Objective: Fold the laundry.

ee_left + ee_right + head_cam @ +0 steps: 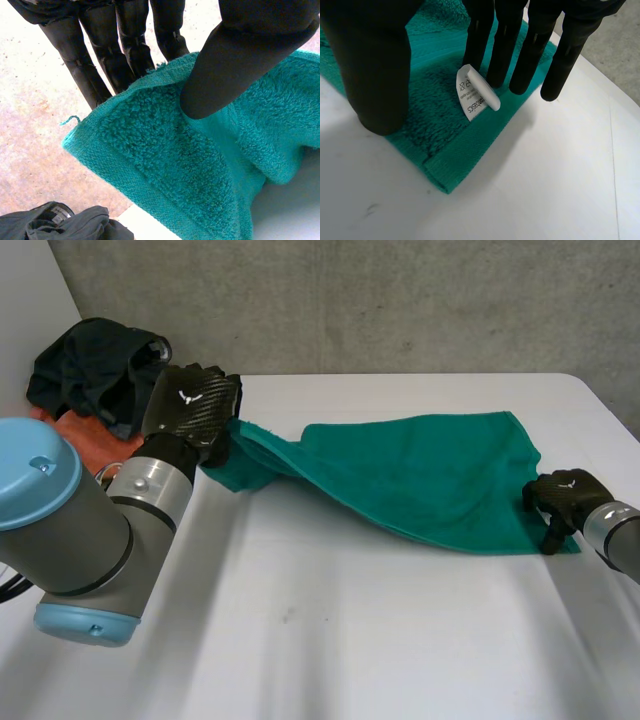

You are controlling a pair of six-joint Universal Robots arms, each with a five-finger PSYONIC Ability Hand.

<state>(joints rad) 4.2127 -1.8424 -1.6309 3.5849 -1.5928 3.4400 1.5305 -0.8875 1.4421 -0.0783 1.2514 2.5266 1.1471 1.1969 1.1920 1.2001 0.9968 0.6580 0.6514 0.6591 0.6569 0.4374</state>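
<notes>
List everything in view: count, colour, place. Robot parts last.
towel: one, teal, stretched across the table between the two hands, its left end raised
care label: one, white, on the towel's corner at the right hand's fingertips
dark garment: one heap, black, at the table's far left corner
orange cloth: one, orange, partly under the dark garment
table: one, white
left hand: one, black, pinching the towel's left end between thumb and fingers
right hand: one, black, straight fingers resting on the towel's near right corner
left arm: one, grey with light-blue caps
</notes>
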